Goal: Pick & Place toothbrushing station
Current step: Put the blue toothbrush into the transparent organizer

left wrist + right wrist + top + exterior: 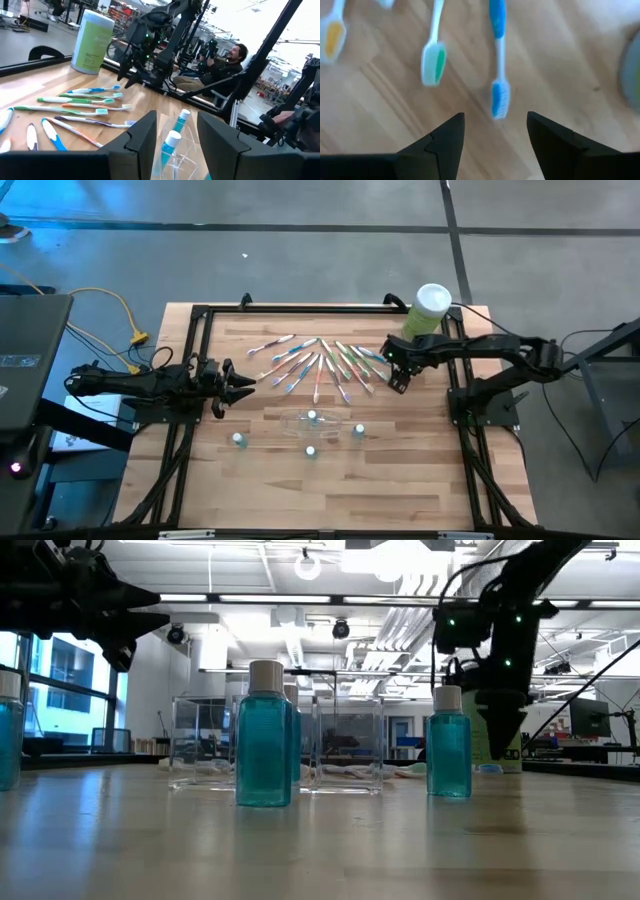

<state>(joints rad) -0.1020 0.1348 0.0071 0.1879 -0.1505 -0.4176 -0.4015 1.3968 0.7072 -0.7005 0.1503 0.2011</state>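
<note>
Right gripper spread, empty, poised above blue toothbrush on desk beside green canister | straddle the handle squarely before pinching | left gripper spread, waiting opposite.

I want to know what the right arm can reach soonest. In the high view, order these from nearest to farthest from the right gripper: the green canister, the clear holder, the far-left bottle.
From the right gripper:
1. Green canister, behind it at the table's far edge.
2. Clear holder, toward the table's middle.
3. Far-left bottle, nearer the left arm.
</note>
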